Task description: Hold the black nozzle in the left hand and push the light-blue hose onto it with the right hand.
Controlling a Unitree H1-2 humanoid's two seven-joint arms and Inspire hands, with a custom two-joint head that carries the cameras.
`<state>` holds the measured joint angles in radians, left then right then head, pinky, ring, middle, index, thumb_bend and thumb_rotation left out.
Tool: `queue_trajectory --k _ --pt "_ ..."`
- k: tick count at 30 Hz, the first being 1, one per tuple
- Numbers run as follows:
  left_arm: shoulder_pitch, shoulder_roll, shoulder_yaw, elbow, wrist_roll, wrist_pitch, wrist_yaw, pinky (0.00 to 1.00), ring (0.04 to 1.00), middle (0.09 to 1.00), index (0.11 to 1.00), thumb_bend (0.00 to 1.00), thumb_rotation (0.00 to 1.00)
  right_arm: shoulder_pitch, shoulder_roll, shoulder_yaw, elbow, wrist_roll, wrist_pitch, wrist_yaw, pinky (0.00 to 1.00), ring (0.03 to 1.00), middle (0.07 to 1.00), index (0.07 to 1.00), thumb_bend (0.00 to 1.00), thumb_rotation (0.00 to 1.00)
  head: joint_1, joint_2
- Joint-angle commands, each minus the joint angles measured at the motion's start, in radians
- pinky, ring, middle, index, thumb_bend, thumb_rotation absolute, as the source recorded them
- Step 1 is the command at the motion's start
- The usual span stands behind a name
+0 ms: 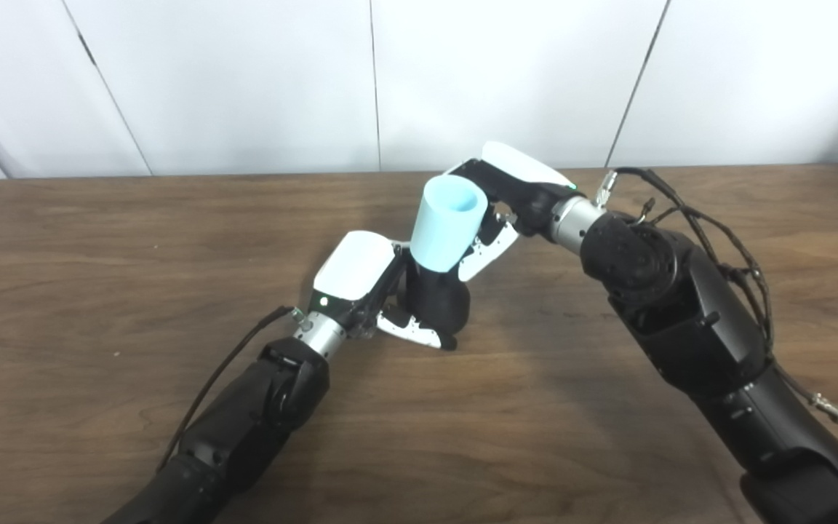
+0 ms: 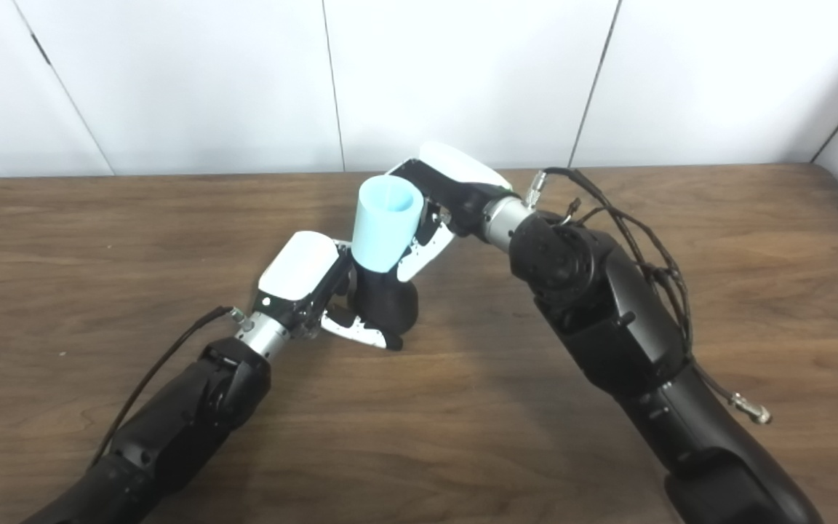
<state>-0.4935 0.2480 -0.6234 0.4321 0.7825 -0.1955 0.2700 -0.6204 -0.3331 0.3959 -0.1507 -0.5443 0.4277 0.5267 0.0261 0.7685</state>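
The black nozzle [image 1: 437, 298] stands upright on the table near its middle, and my left hand [image 1: 364, 284] is shut on it from the left side. The light-blue hose [image 1: 445, 223] is a short open-topped tube sitting on top of the nozzle, tilted slightly to the right. My right hand [image 1: 506, 200] is shut on the hose from behind and from the right. The joint between hose and nozzle is partly hidden by the fingers.
The brown wooden table [image 1: 135, 240] stretches wide on both sides. White wall panels [image 1: 244, 80] rise behind its far edge. Loose black cables [image 1: 724, 255] hang along my right forearm.
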Motion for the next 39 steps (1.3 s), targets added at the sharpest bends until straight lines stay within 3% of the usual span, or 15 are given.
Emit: queue_trajectory --k 1,6,9,10,11,13,16,23,29,33,36,39 --pt "0.109 -0.004 -0.080 0.037 0.017 0.010 -0.175 0.30 0.384 0.410 0.496 0.52 0.00 -0.007 -0.025 0.040 0.031 -0.034 0.001 0.036 0.30 0.420 0.482 0.495 0.52 0.00 0.001 0.000" --pt "0.109 -0.001 -0.081 0.037 0.019 0.009 -0.172 0.32 0.399 0.416 0.498 0.52 0.00 -0.009 -0.028 0.019 0.012 -0.019 0.028 0.035 0.32 0.435 0.490 0.486 0.52 0.00 0.002 0.000" --pt "0.110 0.001 -0.080 0.041 0.018 0.003 -0.168 0.31 0.389 0.408 0.497 0.52 0.00 -0.002 -0.018 -0.008 -0.003 -0.014 0.038 0.016 0.37 0.468 0.487 0.639 0.55 0.00 0.000 -0.002" --pt "0.111 0.002 -0.079 0.039 0.016 0.005 -0.171 0.31 0.384 0.407 0.497 0.52 0.00 0.000 -0.013 -0.017 -0.010 -0.026 0.040 0.013 0.42 0.544 0.622 0.754 0.77 0.11 -0.001 -0.002" --pt "0.111 0.003 -0.079 0.038 0.015 0.006 -0.174 0.31 0.384 0.408 0.497 0.52 0.00 0.000 -0.010 -0.023 -0.014 -0.037 0.041 0.012 0.45 0.606 0.708 0.811 0.85 0.17 -0.001 -0.002" --pt "0.111 0.006 -0.080 0.038 0.016 0.004 -0.175 0.31 0.384 0.407 0.498 0.52 0.00 -0.002 -0.008 -0.023 -0.018 -0.060 0.041 0.001 0.50 0.685 0.795 0.865 0.93 0.23 -0.002 -0.003" --pt "0.110 0.007 -0.079 0.040 0.013 0.005 -0.179 0.30 0.377 0.404 0.497 0.52 0.00 -0.005 -0.004 -0.032 -0.018 -0.071 0.036 -0.015 0.59 0.774 0.858 0.909 0.94 0.25 -0.002 -0.004" --pt "0.110 0.007 -0.076 0.047 0.010 -0.001 -0.171 0.28 0.369 0.403 0.495 0.52 0.00 -0.002 -0.001 -0.057 -0.012 -0.057 0.017 -0.025 0.58 0.780 0.883 0.954 0.99 0.27 -0.004 -0.005" --pt "0.108 0.006 -0.077 0.047 0.009 0.001 -0.175 0.29 0.379 0.408 0.496 0.52 0.00 -0.002 -0.011 -0.055 -0.011 -0.051 0.010 -0.009 0.58 0.777 0.875 0.932 0.99 0.27 -0.005 -0.005" --pt "0.108 0.003 -0.074 0.053 0.006 -0.006 -0.165 0.30 0.377 0.406 0.494 0.52 0.00 -0.004 -0.017 -0.067 -0.011 -0.074 0.040 0.062 0.64 0.873 0.949 0.991 0.97 0.22 -0.004 -0.006" --pt "0.108 0.004 -0.074 0.056 0.008 -0.010 -0.157 0.29 0.371 0.407 0.495 0.52 0.00 0.002 0.002 -0.121 -0.034 -0.210 0.042 0.191 0.75 0.966 0.995 1.000 0.89 0.11 -0.004 -0.006" --pt "0.108 0.004 -0.072 0.059 0.009 -0.010 -0.154 0.30 0.385 0.414 0.496 0.52 0.00 -0.009 -0.019 -0.121 -0.062 -0.357 0.042 0.312 0.75 0.979 1.000 1.000 0.86 0.04 -0.004 -0.007"
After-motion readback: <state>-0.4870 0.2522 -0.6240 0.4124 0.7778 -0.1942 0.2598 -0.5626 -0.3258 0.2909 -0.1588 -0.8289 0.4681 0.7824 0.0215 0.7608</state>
